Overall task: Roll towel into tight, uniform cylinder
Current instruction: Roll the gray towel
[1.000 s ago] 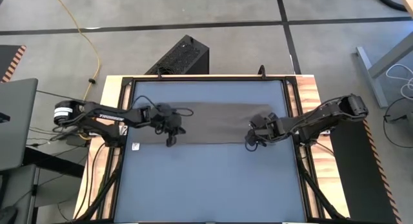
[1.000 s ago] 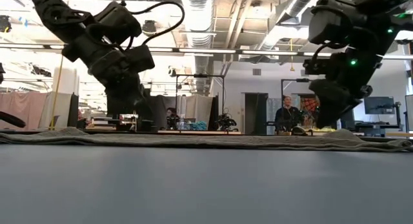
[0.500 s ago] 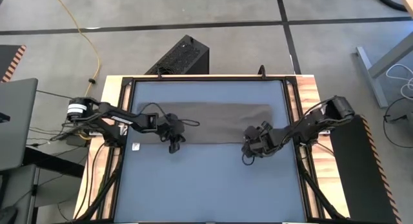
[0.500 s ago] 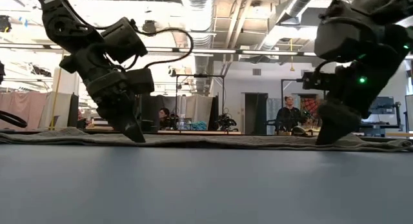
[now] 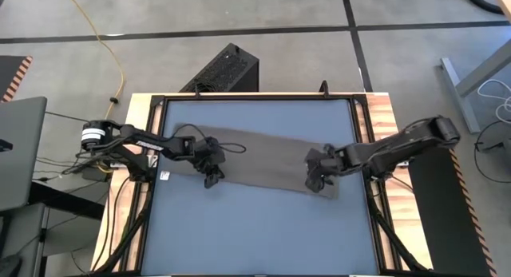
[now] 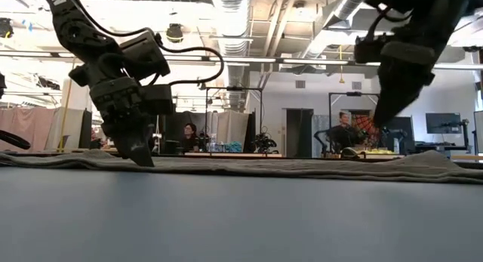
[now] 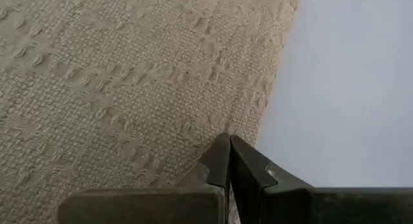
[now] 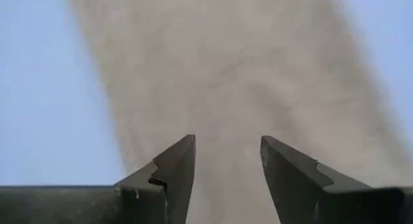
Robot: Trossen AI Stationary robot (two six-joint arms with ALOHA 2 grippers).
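Your towel [image 5: 255, 159] lies flat and slightly askew across the middle of the table [image 5: 255, 229], not yet rolled. The left gripper [image 5: 211, 178], pinched shut and empty, presses its near edge; the right gripper [image 5: 314, 181] hovers spread and empty over the other end. Next, likely, lift and turn that edge evenly. No containers.

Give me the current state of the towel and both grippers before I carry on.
towel: lying flat in a long strip across the table, skewed, not rolled.
left gripper: shut, tips down on the towel's near edge at its left end.
right gripper: open, empty, over the towel's right end.
table: blue-grey top, carrying only the towel.
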